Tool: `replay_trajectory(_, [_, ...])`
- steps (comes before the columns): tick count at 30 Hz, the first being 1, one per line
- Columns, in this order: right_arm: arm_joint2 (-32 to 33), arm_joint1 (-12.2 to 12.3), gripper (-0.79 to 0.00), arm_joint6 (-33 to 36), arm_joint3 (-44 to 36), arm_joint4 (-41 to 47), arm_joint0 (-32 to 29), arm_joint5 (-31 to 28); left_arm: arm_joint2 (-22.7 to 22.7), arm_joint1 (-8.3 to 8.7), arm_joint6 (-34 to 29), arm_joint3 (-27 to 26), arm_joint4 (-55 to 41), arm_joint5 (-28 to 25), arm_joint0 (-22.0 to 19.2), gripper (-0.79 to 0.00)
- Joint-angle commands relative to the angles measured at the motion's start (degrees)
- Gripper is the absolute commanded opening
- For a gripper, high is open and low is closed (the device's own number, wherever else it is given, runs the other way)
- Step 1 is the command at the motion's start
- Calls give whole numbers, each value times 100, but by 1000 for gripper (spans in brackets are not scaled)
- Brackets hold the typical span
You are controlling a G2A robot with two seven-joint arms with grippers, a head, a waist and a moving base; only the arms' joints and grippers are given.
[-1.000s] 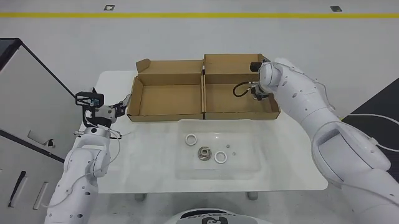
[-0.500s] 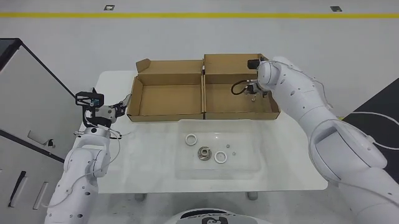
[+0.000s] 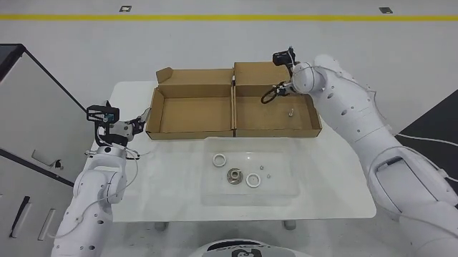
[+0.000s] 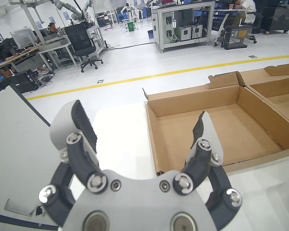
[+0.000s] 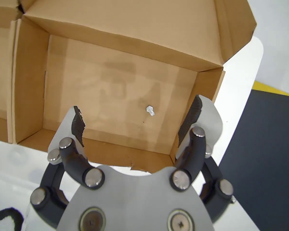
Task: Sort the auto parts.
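**Bolt is in the right-hand box, and the arm has pulled up and away**

The small silver bolt [image 5: 150, 110] lies on its side on the floor of the right cardboard box [image 3: 313, 119], toward the wall on the robot's right, touching nothing else. A second ago the right gripper [image 5: 137, 108] was low inside that box over much the same spot; it has since lifted and swung back toward the far rim; its jaws stand wide apart with nothing between them, so I'd say the bolt has been let go and this delivery is finished. The left cardboard box [image 3: 193, 114] sits hard against the right one. In front of both, on the clear tray [image 3: 286, 194], wait a white ring [image 3: 220, 160], a second white ring [image 3: 253, 181], a grey metal part [image 3: 234, 177] just beside that second ring, and a couple of tiny bits [image 3: 263, 165]; none of them has shifted. With that much left to sort, the job looks barely begun; the tray is likely the next stop. The left gripper [image 4: 139, 111] hangs by the left box's outer corner, spread wide, empty; it has not budged.
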Motion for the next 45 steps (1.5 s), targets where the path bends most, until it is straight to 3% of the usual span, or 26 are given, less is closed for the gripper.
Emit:
replay_trajectory(1, [241, 141, 0, 197, -647, -182, -253, -61, 0, 0, 0, 0, 0, 0, 0, 0])
replay_trajectory(7, [1090, 518, 0, 843, -2422, -364, -1139, -606, 0, 0, 0, 0, 0, 0, 0, 0])
replay_trajectory(12, [1569, 680, 0, 1294, -3236, 94, -1604, -1385, 0, 0, 0, 0, 0, 0, 0, 0])
replay_trajectory(27, [1361, 778, 0, 1871, -3895, 1070, -1993, -2782, 0, 0, 0, 0, 0, 0, 0, 0])
replay_trajectory(35, [974, 943, 0, 1613, -4120, 1179, -2041, -3085, 0, 0, 0, 0, 0, 0, 0, 0])
replay_trajectory(45, [974, 943, 0, 1613, -4120, 1179, -2041, -3085, 0, 0, 0, 0, 0, 0, 0, 0])
